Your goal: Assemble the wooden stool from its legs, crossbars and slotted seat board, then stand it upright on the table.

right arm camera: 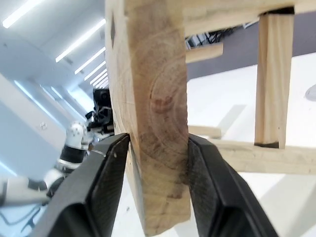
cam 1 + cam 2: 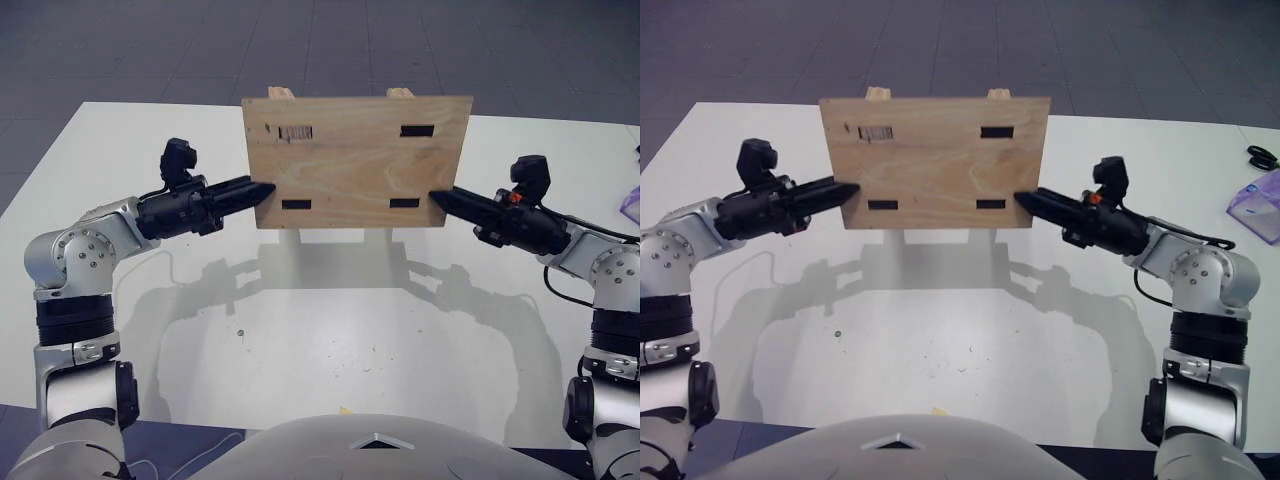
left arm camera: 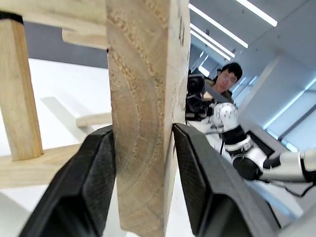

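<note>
The wooden stool hangs above the white table (image 2: 320, 330), tipped so that its slotted seat board (image 2: 355, 160) faces me. Leg ends (image 2: 281, 94) stick up behind the board's top edge. My left gripper (image 2: 262, 191) is shut on the board's left edge, low down. My right gripper (image 2: 437, 199) is shut on its right edge at the same height. In the left wrist view black fingers (image 3: 94, 182) clamp both faces of the seat board (image 3: 143, 123), with a leg (image 3: 19, 94) and crossbar (image 3: 54, 163) behind. The right wrist view shows the fingers (image 1: 106, 177) pinching the seat board (image 1: 155, 113) likewise.
The stool's shadow falls on the table beneath it. A purple container (image 2: 1260, 205) and a dark object (image 2: 1262, 156) lie at the table's far right edge. Dark floor lies beyond the table's far edge.
</note>
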Controlling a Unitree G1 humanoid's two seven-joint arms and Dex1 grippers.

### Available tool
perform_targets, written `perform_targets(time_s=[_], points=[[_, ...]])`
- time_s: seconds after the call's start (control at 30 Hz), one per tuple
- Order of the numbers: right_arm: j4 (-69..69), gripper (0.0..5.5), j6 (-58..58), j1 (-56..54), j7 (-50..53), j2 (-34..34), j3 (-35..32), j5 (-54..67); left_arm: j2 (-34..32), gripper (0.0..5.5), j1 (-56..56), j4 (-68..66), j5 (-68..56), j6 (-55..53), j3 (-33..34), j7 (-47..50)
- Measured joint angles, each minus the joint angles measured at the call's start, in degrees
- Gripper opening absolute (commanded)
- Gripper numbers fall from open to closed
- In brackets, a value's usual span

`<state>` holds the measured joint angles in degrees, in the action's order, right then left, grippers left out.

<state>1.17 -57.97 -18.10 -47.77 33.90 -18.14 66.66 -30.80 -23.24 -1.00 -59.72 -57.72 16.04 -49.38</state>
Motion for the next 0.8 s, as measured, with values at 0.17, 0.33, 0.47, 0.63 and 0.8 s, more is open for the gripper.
perform_targets(time_s=[0.17,0.33,0.47,0.63,0.8], points=[[-1.55,1.67,5.3,0.6,19.72,-5.41,-1.84,16.51,9.36,1.69,-1.41,1.82,-12.66,0.79,3.88,21.91],[-3.65,2.07,11.24,-0.78,36.4,-12.18,-1.89,23.37,17.84,2.16,-6.39,1.21,-18.25,4.5,6.11,45.1],[1.08,2.77,18.4,-9.17,46.52,-12.9,-2.46,14.2,18.84,2.89,-15.7,-6.24,-14.56,13.92,11.15,63.56],[9.93,3.74,26.71,-14.61,50.03,-11.91,-5.2,1.97,17.12,3.9,-19.53,-10.91,-9.46,20.79,15.51,69.44],[8.25,4.56,34.23,-11.53,48.59,-13.16,-3.02,-10.48,14.55,4.75,-14.62,-6.48,7.17,27.3,7.53,64.74]])
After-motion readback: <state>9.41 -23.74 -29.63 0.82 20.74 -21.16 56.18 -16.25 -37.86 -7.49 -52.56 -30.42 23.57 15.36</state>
